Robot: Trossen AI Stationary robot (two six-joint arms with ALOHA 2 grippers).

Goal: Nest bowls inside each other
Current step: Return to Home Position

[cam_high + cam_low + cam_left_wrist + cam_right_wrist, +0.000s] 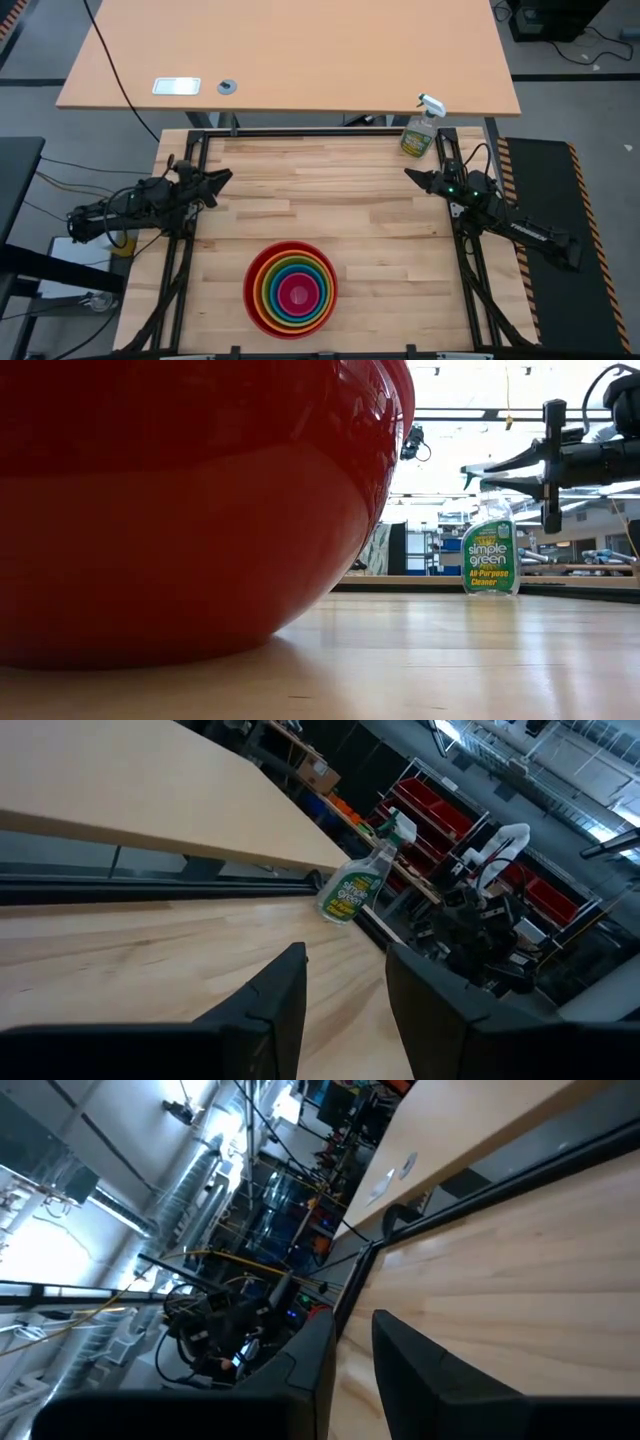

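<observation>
Homing step, we reckon: bowls [291,289] nested; left gripper [227,177] and right gripper [409,174] at opposite table [380,230] sides, both narrowly parted, empty. Next: settle at rest, no grasp.

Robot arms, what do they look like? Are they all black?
Mostly, yes. The left arm and the right arm are both dark, thin and jointed, with black cables running beside them. The right arm has small white lettering and a tiny green light near its wrist. The left pincer and the right pincer each end in two pointed black fingers.
</observation>
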